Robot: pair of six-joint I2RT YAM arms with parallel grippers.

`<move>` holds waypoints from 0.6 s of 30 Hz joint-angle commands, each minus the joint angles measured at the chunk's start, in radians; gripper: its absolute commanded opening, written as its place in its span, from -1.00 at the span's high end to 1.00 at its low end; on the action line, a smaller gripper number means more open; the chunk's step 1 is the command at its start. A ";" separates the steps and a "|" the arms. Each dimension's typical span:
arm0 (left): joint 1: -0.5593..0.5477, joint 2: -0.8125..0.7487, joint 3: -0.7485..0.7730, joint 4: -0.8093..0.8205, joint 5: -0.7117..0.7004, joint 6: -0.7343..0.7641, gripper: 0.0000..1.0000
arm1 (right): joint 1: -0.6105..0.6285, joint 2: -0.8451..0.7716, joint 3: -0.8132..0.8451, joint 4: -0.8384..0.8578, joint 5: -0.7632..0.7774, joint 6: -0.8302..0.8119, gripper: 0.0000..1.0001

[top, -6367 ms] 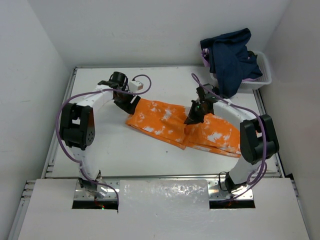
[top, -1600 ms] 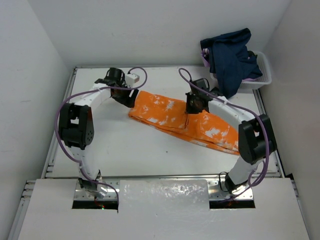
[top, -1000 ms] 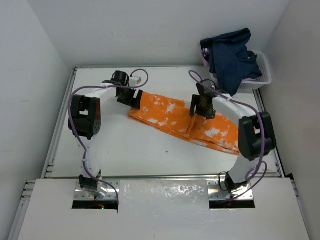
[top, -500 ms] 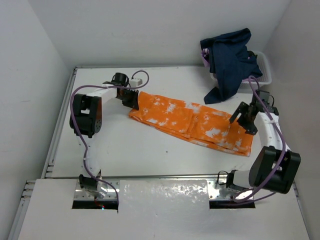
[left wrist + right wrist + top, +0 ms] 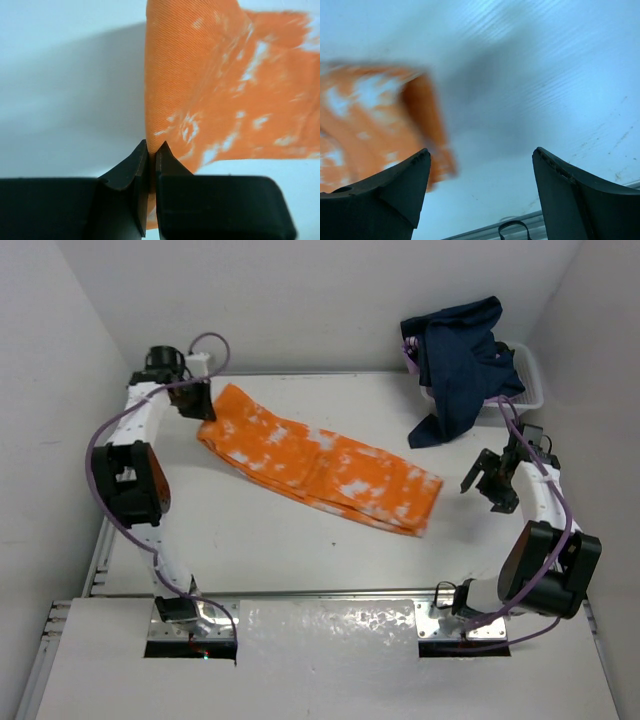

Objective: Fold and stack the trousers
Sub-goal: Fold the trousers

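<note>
The orange, white-splotched trousers [image 5: 320, 462] lie as a long folded band running diagonally from the far left corner toward the right middle of the table. My left gripper [image 5: 200, 408] is at their far left end, shut on the cloth edge; in the left wrist view the cloth [image 5: 215, 90] runs out from between the closed jaws of that gripper [image 5: 150, 150]. My right gripper [image 5: 482, 495] stands open to the right of the trousers' other end, apart from it. In the right wrist view the trousers [image 5: 370, 115] are a blur at the left, and the gripper [image 5: 482, 160] has nothing in it.
A white basket [image 5: 530, 390] stands at the back right corner, with dark blue clothes [image 5: 460, 350] heaped in it and hanging over its front onto the table. The table's metal edge rail [image 5: 485, 227] shows under the right gripper.
The left gripper shut on the trousers' end and dragged them toward the far left corner. The right arm left the trousers' middle, swung out to the right and stays open.
</note>
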 commanded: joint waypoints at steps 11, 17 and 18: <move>-0.182 -0.228 0.090 -0.085 0.130 0.042 1.00 | 0.072 0.012 0.032 0.069 -0.057 0.024 -0.57; -0.305 -0.196 0.041 -0.047 0.190 -0.033 1.00 | 0.082 -0.008 0.047 0.057 -0.057 0.019 -0.58; -0.332 -0.203 0.034 -0.050 0.218 -0.019 1.00 | 0.082 -0.013 0.044 0.055 -0.055 0.018 -0.58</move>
